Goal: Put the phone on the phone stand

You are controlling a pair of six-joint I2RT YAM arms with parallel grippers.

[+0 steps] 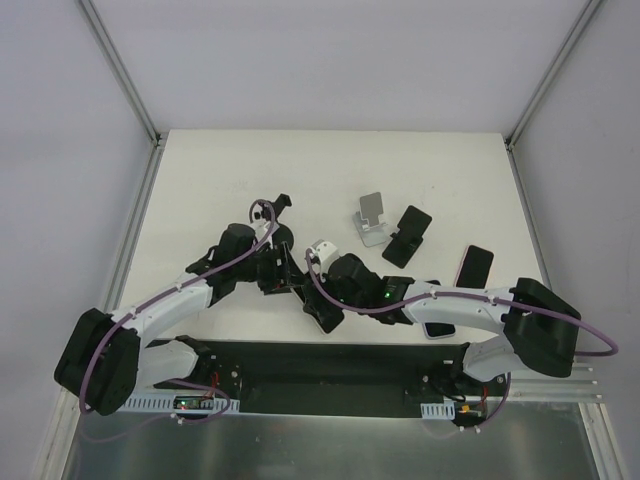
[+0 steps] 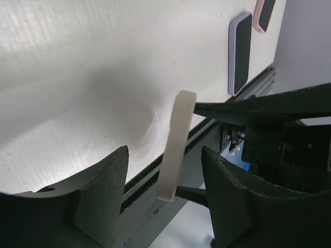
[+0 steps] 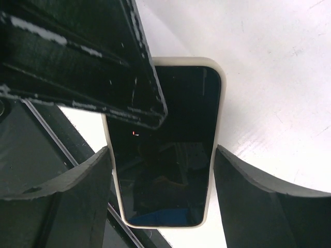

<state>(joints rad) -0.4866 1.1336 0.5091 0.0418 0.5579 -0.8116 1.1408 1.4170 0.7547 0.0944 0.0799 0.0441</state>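
A phone in a white case (image 1: 322, 247) is held off the table between the two arms at mid-table. My right gripper (image 3: 161, 151) is shut on the phone (image 3: 170, 170), its fingers pressing the two long edges, dark screen facing the camera. My left gripper (image 2: 164, 155) is open, its jaws astride the phone's white edge (image 2: 173, 150) without touching it. One left finger (image 3: 103, 62) crosses over the screen. The right fingers (image 2: 232, 108) show in the left wrist view. A silver phone stand (image 1: 372, 215) and a black stand (image 1: 407, 235) sit behind, to the right.
A pink-cased phone (image 1: 475, 266) lies right of the stands, and a lavender-cased phone (image 1: 437, 328) lies partly under the right arm; both show in the left wrist view (image 2: 239, 51) (image 2: 264, 13). The black rail (image 1: 330, 365) runs along the near edge.
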